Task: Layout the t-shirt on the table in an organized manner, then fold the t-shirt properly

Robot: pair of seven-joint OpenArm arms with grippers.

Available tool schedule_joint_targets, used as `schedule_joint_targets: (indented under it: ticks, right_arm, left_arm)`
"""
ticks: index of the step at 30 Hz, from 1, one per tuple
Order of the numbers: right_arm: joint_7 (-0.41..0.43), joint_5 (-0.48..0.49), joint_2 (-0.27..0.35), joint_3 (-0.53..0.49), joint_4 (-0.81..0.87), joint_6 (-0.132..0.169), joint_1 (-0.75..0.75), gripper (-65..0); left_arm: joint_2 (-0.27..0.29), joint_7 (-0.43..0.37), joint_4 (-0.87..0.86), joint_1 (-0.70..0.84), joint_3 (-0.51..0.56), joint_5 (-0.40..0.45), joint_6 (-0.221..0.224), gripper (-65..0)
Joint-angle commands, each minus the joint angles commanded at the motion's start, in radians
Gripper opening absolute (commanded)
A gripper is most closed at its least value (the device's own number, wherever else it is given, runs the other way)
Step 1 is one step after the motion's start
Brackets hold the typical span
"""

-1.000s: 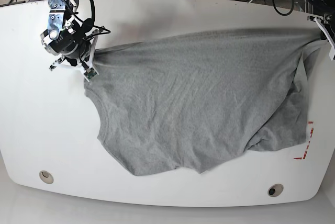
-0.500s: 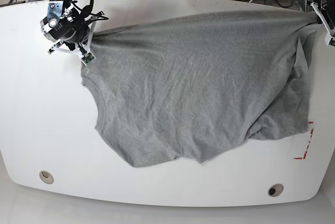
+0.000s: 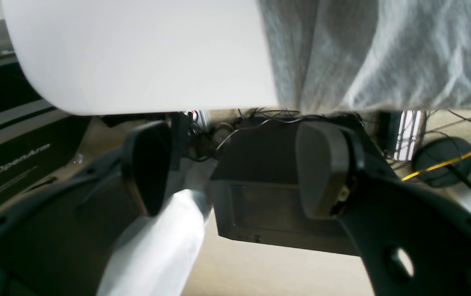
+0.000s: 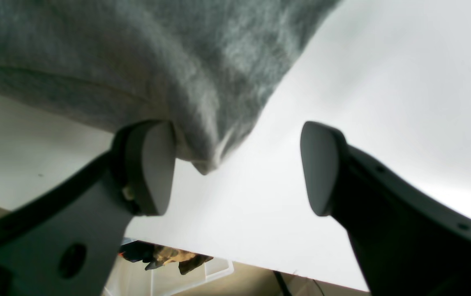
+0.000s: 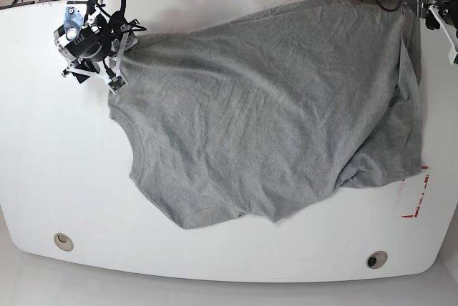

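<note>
1. Far left of the base view, our right gripper (image 5: 107,70) sits at the t-shirt (image 5: 272,113)'s back-left corner. The wrist view shows its jaws spread wide, the grey corner lying against one pad (image 4: 153,164) and nothing pinched. If we lift from here, the cloth simply slides off and that corner stays rumpled.

2. Moving right, the t-shirt sprawls across the middle of the table (image 5: 57,163), wrinkled, its lower hem curling toward the front edge. We reckon any fold begun now would trap those creases, since it is not squared up.

3. Further right, a flap is doubled under along the shirt's right side, just above the red tape mark (image 5: 416,202). Tugging the top edge alone could tighten that tuck instead of opening it.

4. At the back right, the cloth reaches the table's rear edge. In the left wrist view the fabric (image 3: 383,53) hangs over the rim, with cables (image 3: 445,135) below. One more pull that way and the weight may drag the shirt off the table or snag it on those wires.

5. Far right, our left gripper (image 3: 235,176) is open too, fingers apart and empty, hovering off the table edge below the cloth. If we close blind from there, we risk grabbing air, or the draped fold instead of a single layer.
</note>
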Motion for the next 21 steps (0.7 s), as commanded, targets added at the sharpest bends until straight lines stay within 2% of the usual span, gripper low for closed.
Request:
schedule_joint_targets:
  ticks: [5,9,12,15,17,21]
  right_arm:
    - [0.000,0.000,0.002,-0.002,-0.002,0.002,0.071,-20.5]
    - [0.000,0.005,0.002,-0.008,-0.008,0.002,0.144,-20.0]
    - [0.000,0.008,-0.002,-0.008,-0.031,0.002,0.204,-20.0]
    - [0.002,0.008,-0.035,-0.009,-0.069,0.002,0.288,-20.0]
    - [0.002,0.006,-0.043,-0.009,-0.094,0.002,0.324,-19.8]
    - [0.009,0.008,-0.051,-0.009,-0.164,0.002,0.402,-20.1]
  left_arm:
    - [-0.034,0.000,-0.002,-0.132,0.006,0.000,0.000,-21.0]
    - [-0.037,0.000,-0.018,-0.278,0.021,0.002,0.000,-21.0]
    - [-0.040,-0.002,-0.100,-0.390,0.063,0.003,0.000,-21.0]
    - [-0.040,-0.006,-0.252,-0.528,0.089,0.061,0.000,-21.0]
    - [-0.037,-0.026,-0.334,-0.600,0.104,0.101,0.000,-21.0]
    - [-0.037,-0.164,-0.508,-0.712,0.166,0.164,0.000,-21.0]
